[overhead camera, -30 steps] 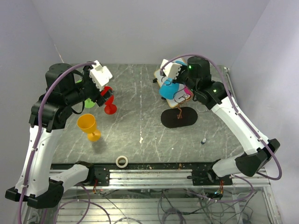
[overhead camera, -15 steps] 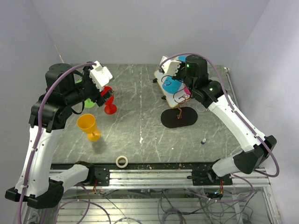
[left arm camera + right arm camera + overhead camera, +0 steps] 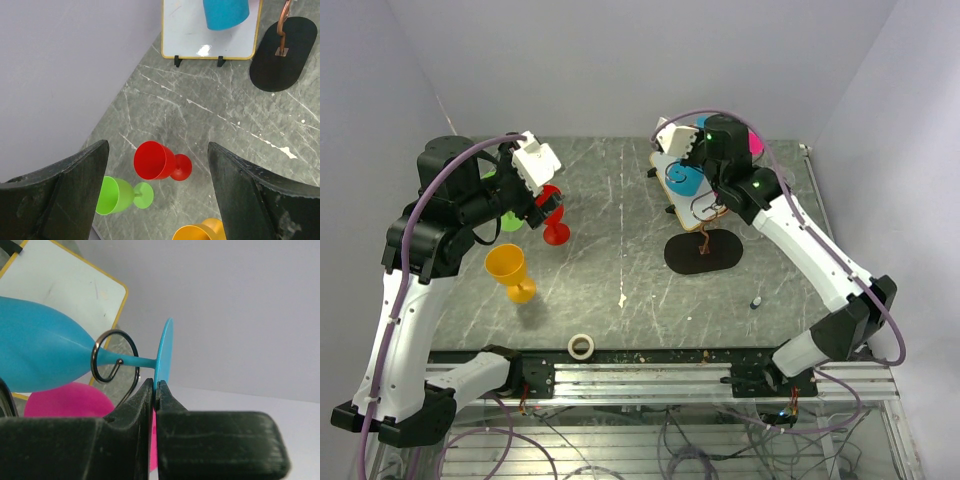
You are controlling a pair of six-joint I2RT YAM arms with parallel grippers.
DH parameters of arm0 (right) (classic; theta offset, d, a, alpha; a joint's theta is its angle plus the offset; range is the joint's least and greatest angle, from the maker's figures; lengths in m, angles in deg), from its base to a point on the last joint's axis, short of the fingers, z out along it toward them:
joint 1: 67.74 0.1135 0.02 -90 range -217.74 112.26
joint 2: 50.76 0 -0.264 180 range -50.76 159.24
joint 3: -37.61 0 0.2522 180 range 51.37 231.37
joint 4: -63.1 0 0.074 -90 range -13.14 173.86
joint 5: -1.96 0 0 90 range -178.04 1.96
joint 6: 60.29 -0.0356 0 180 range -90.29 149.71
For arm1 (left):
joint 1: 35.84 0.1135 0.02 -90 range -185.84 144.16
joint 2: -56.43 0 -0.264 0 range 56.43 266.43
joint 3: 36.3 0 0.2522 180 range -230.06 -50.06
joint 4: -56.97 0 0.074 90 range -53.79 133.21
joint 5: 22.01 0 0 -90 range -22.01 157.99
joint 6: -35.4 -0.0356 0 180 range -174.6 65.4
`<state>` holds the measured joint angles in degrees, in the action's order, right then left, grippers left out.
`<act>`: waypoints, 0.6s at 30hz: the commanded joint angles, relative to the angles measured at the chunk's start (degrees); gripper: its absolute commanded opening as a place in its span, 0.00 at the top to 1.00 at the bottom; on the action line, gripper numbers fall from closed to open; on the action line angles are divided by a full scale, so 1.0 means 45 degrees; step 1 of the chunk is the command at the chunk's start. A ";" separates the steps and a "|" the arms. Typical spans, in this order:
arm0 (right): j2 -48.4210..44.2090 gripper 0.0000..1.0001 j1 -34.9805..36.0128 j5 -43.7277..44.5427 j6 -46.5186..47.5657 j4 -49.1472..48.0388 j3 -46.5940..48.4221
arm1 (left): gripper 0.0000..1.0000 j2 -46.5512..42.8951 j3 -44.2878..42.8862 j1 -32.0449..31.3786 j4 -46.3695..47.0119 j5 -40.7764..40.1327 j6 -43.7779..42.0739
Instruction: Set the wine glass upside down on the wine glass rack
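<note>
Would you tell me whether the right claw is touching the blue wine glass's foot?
Touching. In the right wrist view the right claw is shut on the rim of the blue wine glass's foot, no gap showing.

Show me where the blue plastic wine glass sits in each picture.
Top external: blue plastic wine glass, upper right of centre.
Left wrist: top edge, right of centre.
Right wrist: left side, foot pinched by the right hand.
Shared landmark: white rectangular board with yellow rim.
</note>
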<state>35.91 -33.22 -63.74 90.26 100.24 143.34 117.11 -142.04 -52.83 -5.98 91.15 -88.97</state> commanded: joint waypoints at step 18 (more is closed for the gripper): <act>0.0505 1.00 0.0512 -0.0827 -0.0194 0.0630 0.1131 | 0.09 -0.0113 -0.0320 0.0115 -0.0051 0.0381 -0.0233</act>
<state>38.97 -31.27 -64.75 90.06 101.51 146.53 117.02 -142.04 -52.83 -6.17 91.39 -89.58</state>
